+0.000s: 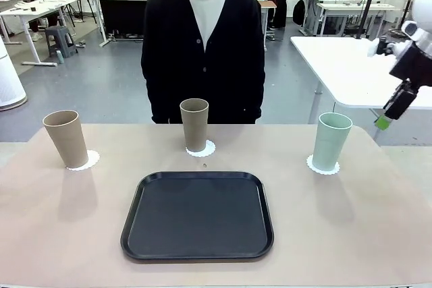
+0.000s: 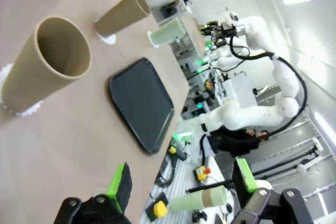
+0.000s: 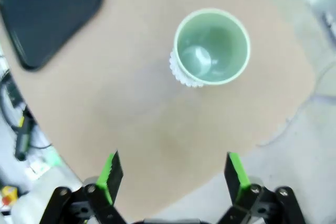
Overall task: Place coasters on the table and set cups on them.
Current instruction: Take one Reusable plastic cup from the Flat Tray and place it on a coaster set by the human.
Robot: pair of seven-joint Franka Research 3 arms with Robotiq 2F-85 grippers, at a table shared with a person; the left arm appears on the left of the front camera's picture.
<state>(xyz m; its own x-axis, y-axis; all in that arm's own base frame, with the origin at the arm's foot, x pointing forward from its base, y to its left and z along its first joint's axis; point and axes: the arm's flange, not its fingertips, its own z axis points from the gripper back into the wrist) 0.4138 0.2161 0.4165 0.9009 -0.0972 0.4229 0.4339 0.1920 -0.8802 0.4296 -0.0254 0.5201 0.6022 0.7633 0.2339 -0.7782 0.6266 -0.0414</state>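
Three cups stand upright on the beige table (image 1: 67, 220), each on a white lacy coaster. A tan cup (image 1: 65, 138) on its coaster (image 1: 85, 162) is at the left. A second tan cup (image 1: 194, 124) stands at the far middle, and a mint green cup (image 1: 331, 141) at the right on its coaster (image 1: 322, 166). My right gripper (image 1: 391, 114) hangs open above the table's right end; from above, the right gripper (image 3: 173, 174) is apart from the mint cup (image 3: 211, 45). My left gripper (image 2: 181, 182) is open and empty, short of the nearest tan cup (image 2: 50, 66).
A black rounded-square tray (image 1: 198, 215) lies empty at the near middle of the table. A person in a black cardigan (image 1: 202, 52) stands at the far edge, behind the middle cup. A white table (image 1: 344, 65) stands beyond the right corner.
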